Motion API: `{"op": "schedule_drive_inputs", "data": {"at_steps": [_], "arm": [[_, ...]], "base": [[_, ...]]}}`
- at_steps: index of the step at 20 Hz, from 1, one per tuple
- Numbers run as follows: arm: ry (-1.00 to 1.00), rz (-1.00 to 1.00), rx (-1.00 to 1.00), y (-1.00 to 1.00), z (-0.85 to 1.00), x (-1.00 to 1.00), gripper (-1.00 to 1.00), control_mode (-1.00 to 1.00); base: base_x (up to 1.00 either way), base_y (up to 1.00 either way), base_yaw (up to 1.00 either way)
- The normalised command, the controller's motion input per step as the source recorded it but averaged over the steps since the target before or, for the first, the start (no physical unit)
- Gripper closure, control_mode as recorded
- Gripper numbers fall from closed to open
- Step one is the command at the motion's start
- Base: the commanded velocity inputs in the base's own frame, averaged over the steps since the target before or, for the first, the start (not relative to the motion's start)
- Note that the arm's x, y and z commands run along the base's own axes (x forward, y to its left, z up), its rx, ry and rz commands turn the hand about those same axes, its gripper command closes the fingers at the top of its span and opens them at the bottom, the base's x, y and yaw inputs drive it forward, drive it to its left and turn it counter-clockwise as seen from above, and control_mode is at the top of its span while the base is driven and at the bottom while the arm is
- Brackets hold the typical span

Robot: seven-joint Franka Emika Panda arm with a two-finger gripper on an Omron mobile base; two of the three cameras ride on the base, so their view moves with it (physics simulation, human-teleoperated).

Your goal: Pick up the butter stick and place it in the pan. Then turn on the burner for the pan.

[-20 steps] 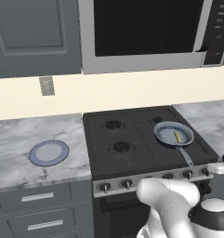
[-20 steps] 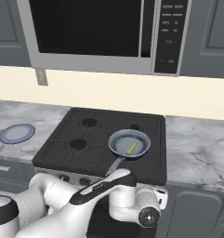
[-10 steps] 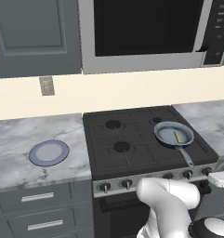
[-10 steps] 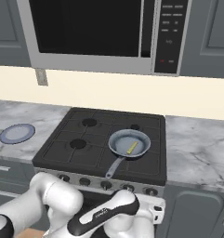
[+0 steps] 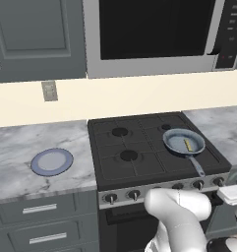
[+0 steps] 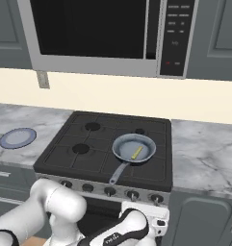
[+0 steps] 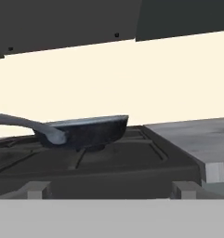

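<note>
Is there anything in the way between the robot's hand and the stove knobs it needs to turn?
Nothing visible blocks the way. The butter stick already lies in the pan on the stove's front right burner. The knobs run along the stove's front edge, bare and open to the front. In the hand view the stove's front edge sits close ahead with nothing before it.

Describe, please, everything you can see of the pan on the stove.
The pan is a round, shallow frying pan with a grey-blue inside, a dark rim and a long thin grey handle pointing toward the stove's front edge and knobs. It sits flat on the front right burner grate. The butter stick, small and pale yellow, lies inside it, right of centre. In the hand view the pan's dark outer wall shows side-on, level on the grate. Nothing else touches it.
</note>
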Motion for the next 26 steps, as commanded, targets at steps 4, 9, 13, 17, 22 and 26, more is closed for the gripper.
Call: {"op": "schedule_drive_inputs", "data": {"at_steps": [4,9,13,17,22,26], "arm": [[-0.1,0.0,0.0,-0.05,-0.02,0.0,-1.0,-1.0],[-0.09,0.0,0.0,0.0,-0.05,0.0,-1.0,-1.0],[-0.07,0.0,0.0,0.0,-0.09,0.0,-1.0,-1.0],[-0.04,0.0,0.0,0.0,-0.08,0.0,-1.0,-1.0],[-0.03,0.0,0.0,0.0,-0.05,0.0,-1.0,-1.0],[0.0,0.0,0.0,-0.07,0.0,0.01,-1.0,-1.0]], "base": [[0.0,0.0,0.0],[0.0,0.0,0.0],[0.0,0.0,0.0],[0.0,0.0,0.0],[0.0,0.0,0.0],[0.0,0.0,0.0]]}}
